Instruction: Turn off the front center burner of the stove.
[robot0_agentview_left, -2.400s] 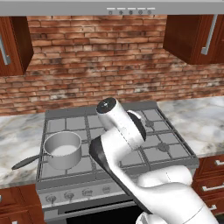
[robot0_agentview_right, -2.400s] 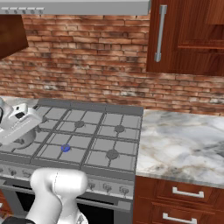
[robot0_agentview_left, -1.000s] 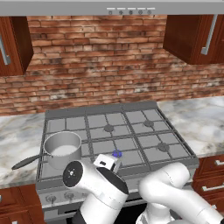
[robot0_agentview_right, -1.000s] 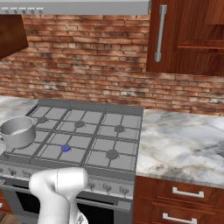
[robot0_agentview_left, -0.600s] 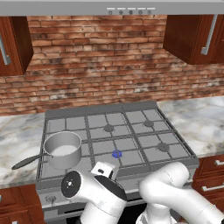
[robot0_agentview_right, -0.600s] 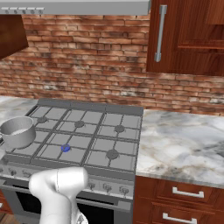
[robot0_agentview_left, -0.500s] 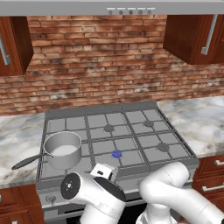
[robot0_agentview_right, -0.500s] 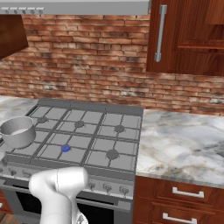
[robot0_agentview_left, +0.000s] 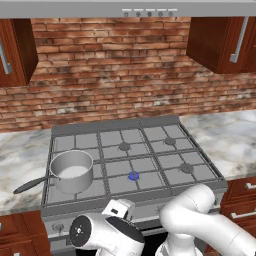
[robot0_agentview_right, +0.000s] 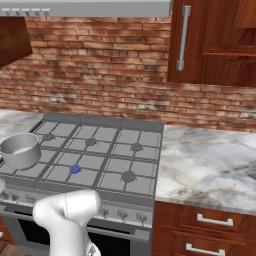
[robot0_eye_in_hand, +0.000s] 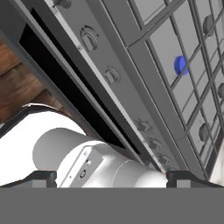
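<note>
Along the front of the stove (robot0_agentview_left: 150, 197), the white arm is folding down low, its wrist sitting below the front edge of the cooktop in the left base view. From the hand view, the gripper (robot0_eye_in_hand: 111, 177) is showing 2 dark fingertips (robot0_eye_in_hand: 41, 177) set far apart at the bottom corners, so the jaws are standing wide open and gripping nothing. That view is looking along the stove's control panel, where a row of small round knobs (robot0_eye_in_hand: 111, 75) is running diagonally across the panel, none of them touching the fingertips. The front center burner (robot0_agentview_left: 133, 176) is glowing blue in the middle of the front row of the grates; it is also showing in the right base view (robot0_agentview_right: 75, 169) and in the hand view (robot0_eye_in_hand: 180, 65). A steel saucepan (robot0_agentview_left: 72, 171) with a dark handle is sitting on the front left burner, beside the lit one. Marble countertop (robot0_agentview_right: 210, 165) is flanking the stove, with a brick wall (robot0_agentview_left: 115, 70) rising behind it.
</note>
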